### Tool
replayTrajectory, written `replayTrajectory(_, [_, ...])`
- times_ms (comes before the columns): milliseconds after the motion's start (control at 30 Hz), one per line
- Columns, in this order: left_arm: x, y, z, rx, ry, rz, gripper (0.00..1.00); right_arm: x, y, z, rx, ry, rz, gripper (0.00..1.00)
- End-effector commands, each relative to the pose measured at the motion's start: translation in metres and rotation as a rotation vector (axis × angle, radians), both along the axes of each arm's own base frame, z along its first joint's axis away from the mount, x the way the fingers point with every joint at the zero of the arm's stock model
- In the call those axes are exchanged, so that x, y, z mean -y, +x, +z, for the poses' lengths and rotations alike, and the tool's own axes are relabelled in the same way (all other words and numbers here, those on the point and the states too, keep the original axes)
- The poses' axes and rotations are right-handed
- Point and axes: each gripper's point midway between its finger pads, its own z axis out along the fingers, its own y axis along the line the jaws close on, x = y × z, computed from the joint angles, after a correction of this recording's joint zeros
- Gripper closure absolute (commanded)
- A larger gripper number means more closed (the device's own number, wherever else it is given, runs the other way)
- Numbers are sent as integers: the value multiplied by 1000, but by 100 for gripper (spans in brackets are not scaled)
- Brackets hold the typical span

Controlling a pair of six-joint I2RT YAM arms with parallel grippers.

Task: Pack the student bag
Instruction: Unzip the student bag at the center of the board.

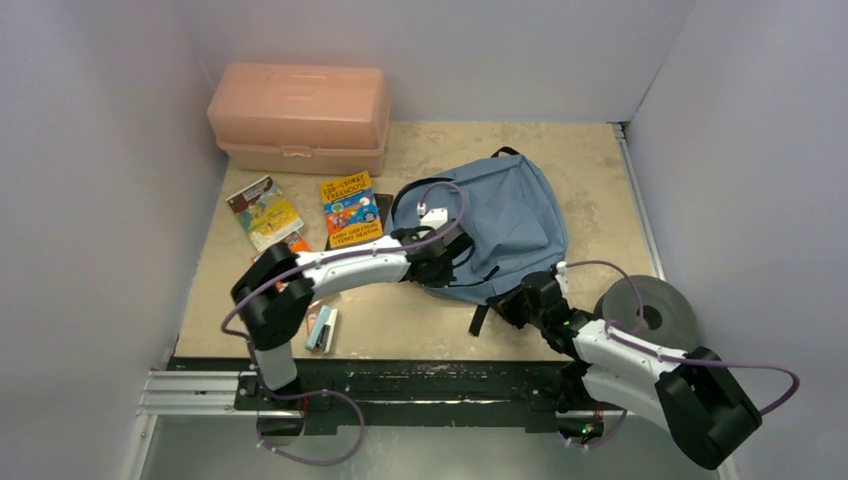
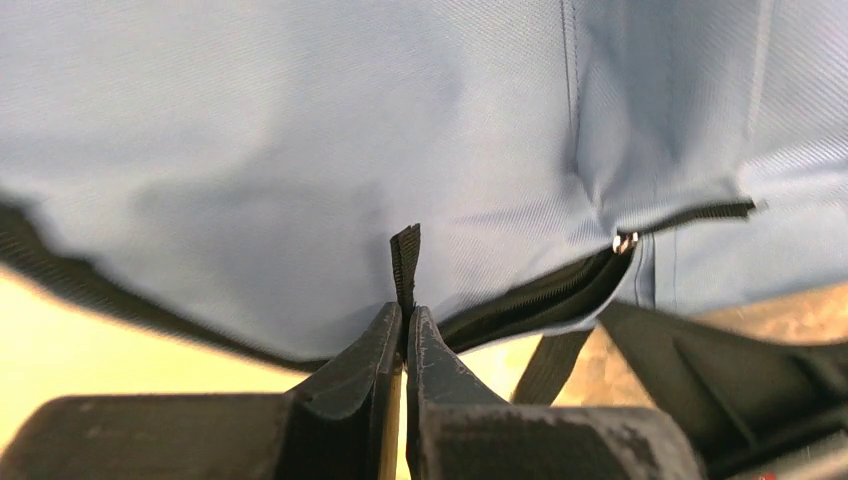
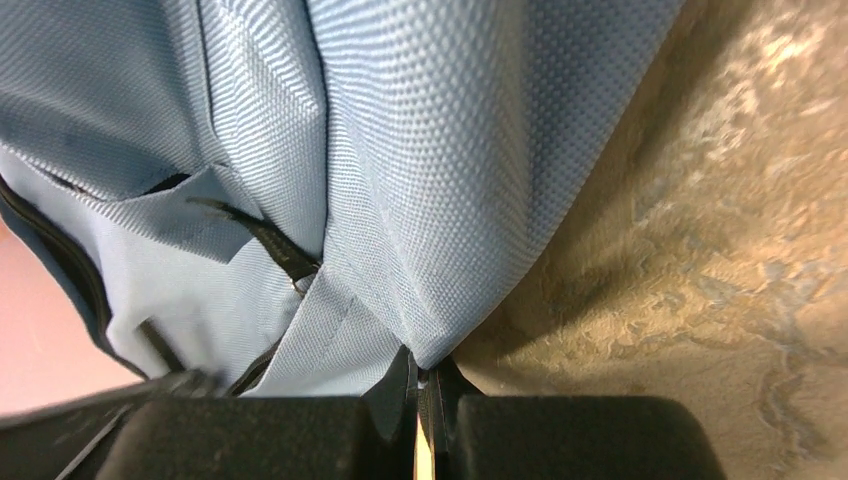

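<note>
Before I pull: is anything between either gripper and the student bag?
Nothing visible. The left gripper is shut on the black webbing tab of the student bag, the right gripper on a fold of its blue fabric.

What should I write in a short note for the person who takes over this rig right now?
Left end effector: shut on a black tab at the edge of the student bag.
Right end effector: shut on the bag's blue fabric.
The bag lies mid-table; a yellow book and a second book lie left of it, outside.
Done: both grips taken.
Left: open the bag, put the books in.
</note>
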Motion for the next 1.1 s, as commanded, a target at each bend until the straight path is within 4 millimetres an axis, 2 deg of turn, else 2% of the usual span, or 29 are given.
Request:
replayTrajectory(0, [-20,20,69,263,-103,53,100,32,13,8,74,-206,-28,100])
replayTrajectory(67, [-25,16,68,265,-138,71,100,37,22,26,143,-253,-13,100])
replayTrajectory(133, [-22,13,74,277,-196,72,100,50,30,37,171,-337,-22,100])
replayTrajectory(233, [-14,11,94,305,-281,46,100,74,40,49,180,-460,-20,100])
replayTrajectory(333, [-4,12,113,322,-319,-1,100,83,49,54,181,-525,38,100])
replayTrajectory(433, [12,13,132,337,-389,-42,100,82,44,39,31,-510,123,100])
replayTrajectory(567, [38,16,145,331,-462,-92,100,45,21,38,-128,-300,328,97])
replayTrajectory(600, [47,16,149,323,-482,-109,100,44,14,39,-164,-289,342,60])
replayTrajectory(633, [54,17,150,313,-492,-124,100,50,8,40,-195,-310,329,53])
replayTrajectory(767, [76,16,151,293,-542,-183,100,69,-3,59,-191,-384,276,53])
replayTrajectory(800, [79,16,152,289,-546,-197,100,69,-3,69,-175,-375,256,48])
replayTrajectory(833, [83,16,153,286,-554,-210,100,65,-3,78,-166,-326,211,26])
replayTrajectory(967, [95,14,159,267,-601,-233,100,42,-5,109,-91,-136,171,21])
replayTrajectory(1067, [98,11,159,250,-620,-233,100,38,-1,120,-73,-56,92,4])
